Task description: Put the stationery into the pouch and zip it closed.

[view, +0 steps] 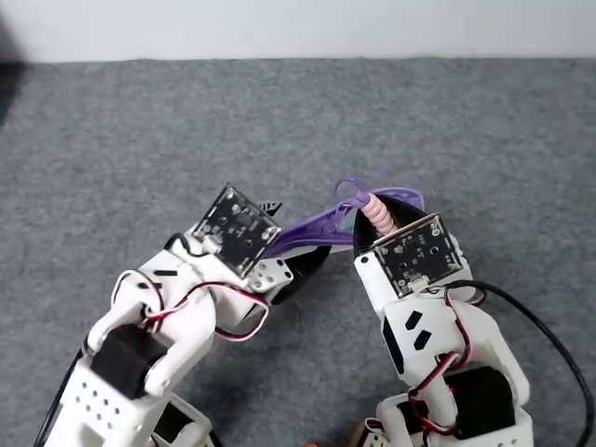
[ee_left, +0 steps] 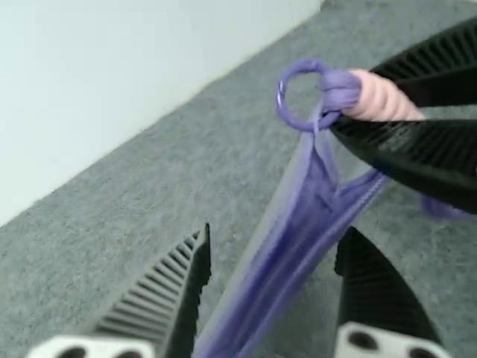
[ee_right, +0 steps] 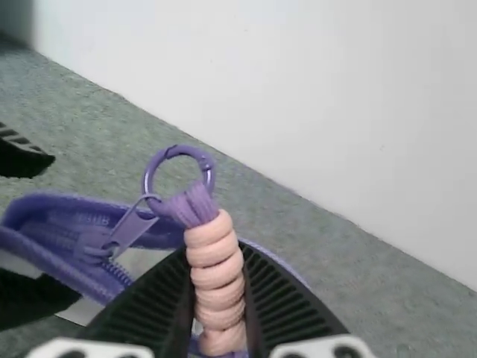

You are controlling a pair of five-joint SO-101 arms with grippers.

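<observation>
My right gripper (ee_right: pixel 212 257) is clamped tight on the pink coiled strap (ee_right: pixel 215 280). The strap ends in a purple ring (ee_right: pixel 177 173) by the zip pull (ee_right: pixel 123 230) of the purple pouch (view: pixel 303 235). The pouch stretches between my two grippers over the grey desk (view: pixel 140 140), at the middle of the high view, its left end hidden under my left wrist. My left gripper (ee_left: pixel 277 237) stands spread wide, the pouch's edge running between its fingers; whether either touches it I cannot tell. The pouch's inside is hidden, and how far the zip is drawn is hard to make out.
</observation>
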